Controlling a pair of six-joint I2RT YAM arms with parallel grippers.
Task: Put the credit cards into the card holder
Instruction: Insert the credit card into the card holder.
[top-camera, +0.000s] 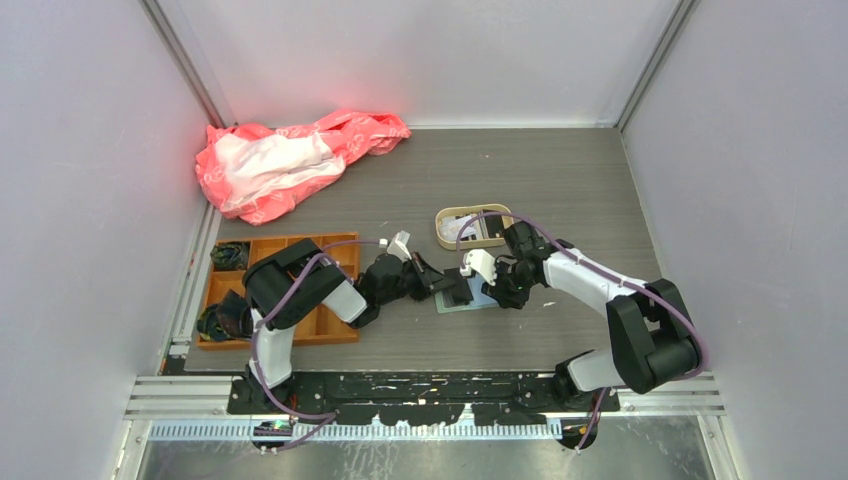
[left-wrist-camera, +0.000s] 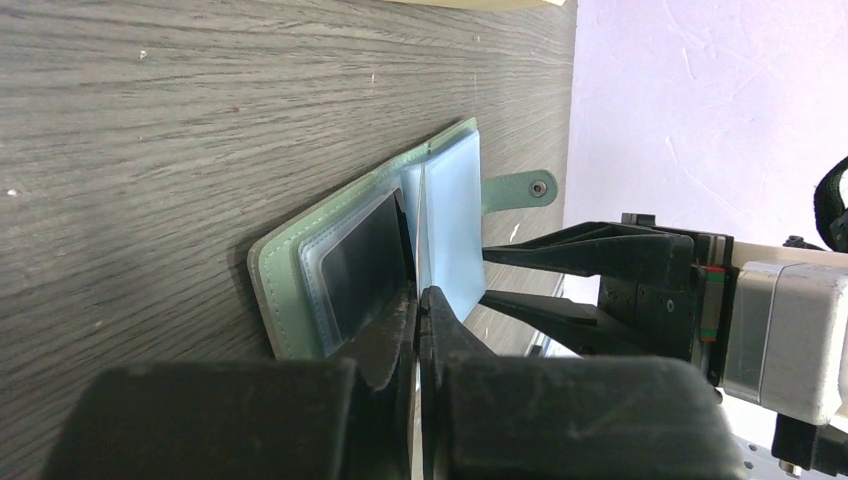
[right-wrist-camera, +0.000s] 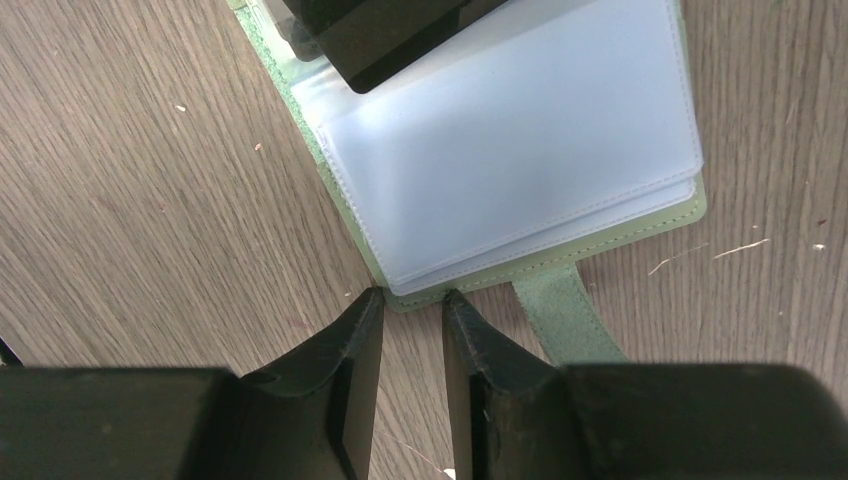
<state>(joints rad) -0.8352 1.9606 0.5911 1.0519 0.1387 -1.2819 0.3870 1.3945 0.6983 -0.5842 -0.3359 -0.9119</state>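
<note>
Sage-green folding card holder (right-wrist-camera: 520, 150), opened on pale blue clear pockets, is bordered edgewise by the slightly spread right gripper (right-wrist-camera: 412, 298); the left gripper (left-wrist-camera: 418, 295) is pressed together mid-holder.

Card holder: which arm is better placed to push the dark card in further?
Left, probably: the left gripper, shut, sits at the dark card; the right gripper, jaws apart, is at the strap.

A pink bag (top-camera: 290, 160) lies behind an orange tray (top-camera: 280, 239), beige tray (top-camera: 470, 209) nearby.
</note>
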